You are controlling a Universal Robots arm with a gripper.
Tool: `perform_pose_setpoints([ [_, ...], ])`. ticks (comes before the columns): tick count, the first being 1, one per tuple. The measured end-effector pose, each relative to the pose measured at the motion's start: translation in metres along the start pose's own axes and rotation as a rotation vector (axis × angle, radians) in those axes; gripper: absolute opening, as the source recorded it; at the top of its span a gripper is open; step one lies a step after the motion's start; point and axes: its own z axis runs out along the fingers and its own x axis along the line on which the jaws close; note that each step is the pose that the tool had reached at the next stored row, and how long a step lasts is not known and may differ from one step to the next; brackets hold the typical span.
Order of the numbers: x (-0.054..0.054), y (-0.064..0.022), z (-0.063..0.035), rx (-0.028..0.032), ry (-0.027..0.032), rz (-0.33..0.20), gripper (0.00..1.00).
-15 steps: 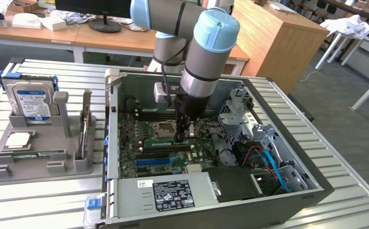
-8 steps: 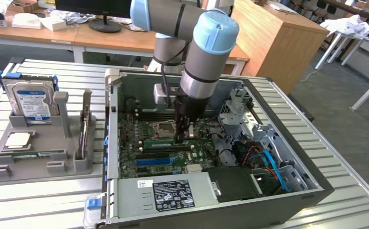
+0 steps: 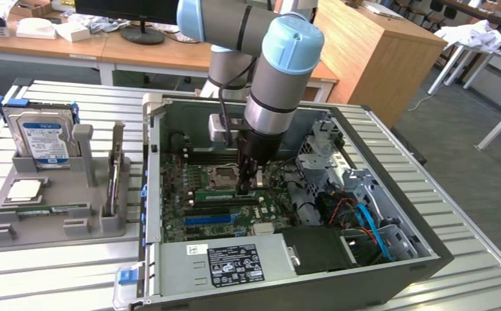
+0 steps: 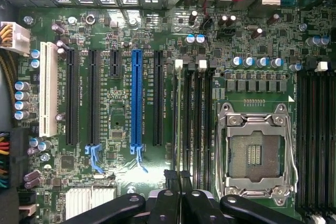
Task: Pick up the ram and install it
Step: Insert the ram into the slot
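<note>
Mobo (image 4: 121, 124) in open PC case (image 3: 337, 288) on table (image 3: 60, 272); HDD (image 3: 43, 136) in grey holder (image 3: 94, 220) at exterior view's left. CPU socket (image 4: 254, 153) just beside memory slots (image 4: 197, 119). Gripper (image 4: 178, 176) nearly closed, pinching ram (image 3: 216, 194), w/ ram edge-on in slot next to socket.

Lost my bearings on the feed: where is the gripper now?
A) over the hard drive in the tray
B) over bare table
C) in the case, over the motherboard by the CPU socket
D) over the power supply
C: the exterior view shows the gripper reaching down into the case over the motherboard, and the wrist view has the CPU socket close beside it.
</note>
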Motion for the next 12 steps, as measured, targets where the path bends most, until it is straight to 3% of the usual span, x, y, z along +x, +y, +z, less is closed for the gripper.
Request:
perform_pose_setpoints([
  [12,-0.0014,0.0,0.0011,-0.0001,0.0001,0.0,0.12],
])
